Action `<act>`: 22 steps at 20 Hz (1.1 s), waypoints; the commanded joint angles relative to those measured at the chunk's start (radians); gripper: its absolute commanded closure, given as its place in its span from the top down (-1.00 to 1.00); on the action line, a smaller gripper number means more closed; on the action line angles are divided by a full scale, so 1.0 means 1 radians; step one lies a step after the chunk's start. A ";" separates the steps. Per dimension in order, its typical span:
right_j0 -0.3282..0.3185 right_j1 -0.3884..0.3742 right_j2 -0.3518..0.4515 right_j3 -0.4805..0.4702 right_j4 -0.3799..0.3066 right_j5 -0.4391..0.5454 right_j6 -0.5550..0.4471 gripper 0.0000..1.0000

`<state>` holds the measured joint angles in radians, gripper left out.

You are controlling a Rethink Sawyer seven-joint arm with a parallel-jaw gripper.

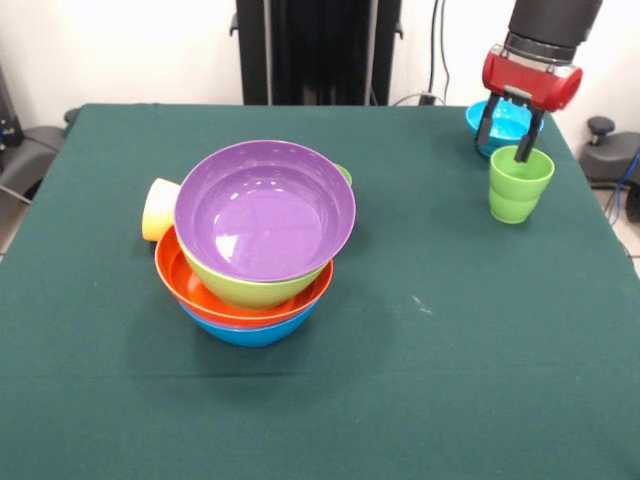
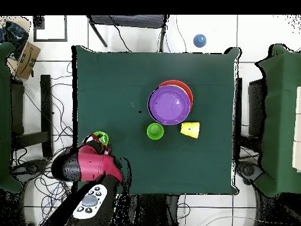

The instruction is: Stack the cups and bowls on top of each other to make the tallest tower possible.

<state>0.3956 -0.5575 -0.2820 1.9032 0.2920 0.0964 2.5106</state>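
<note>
The tower (image 1: 255,250) of nested bowls, purple on top, takes up the middle of the table (image 1: 420,400). A yellow cup (image 1: 158,208) lies on its side, touching the tower's left flank in the front view. At the far right, the gripper (image 1: 510,128) straddles the rim of a light green cup (image 1: 519,184), a turquoise bowl (image 1: 495,125) close behind. Bare cloth runs between tower and light green cup and across the whole near edge.
</note>
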 commanded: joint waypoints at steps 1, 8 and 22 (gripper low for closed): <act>-0.051 -0.060 0.181 0.153 -0.088 -0.033 0.062 1.00; -0.109 -0.114 0.273 0.251 -0.124 -0.032 0.065 1.00; -0.021 -0.046 0.229 0.181 -0.100 -0.033 0.100 1.00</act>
<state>0.3500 -0.6606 -0.1596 2.0848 0.2093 0.0952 2.5106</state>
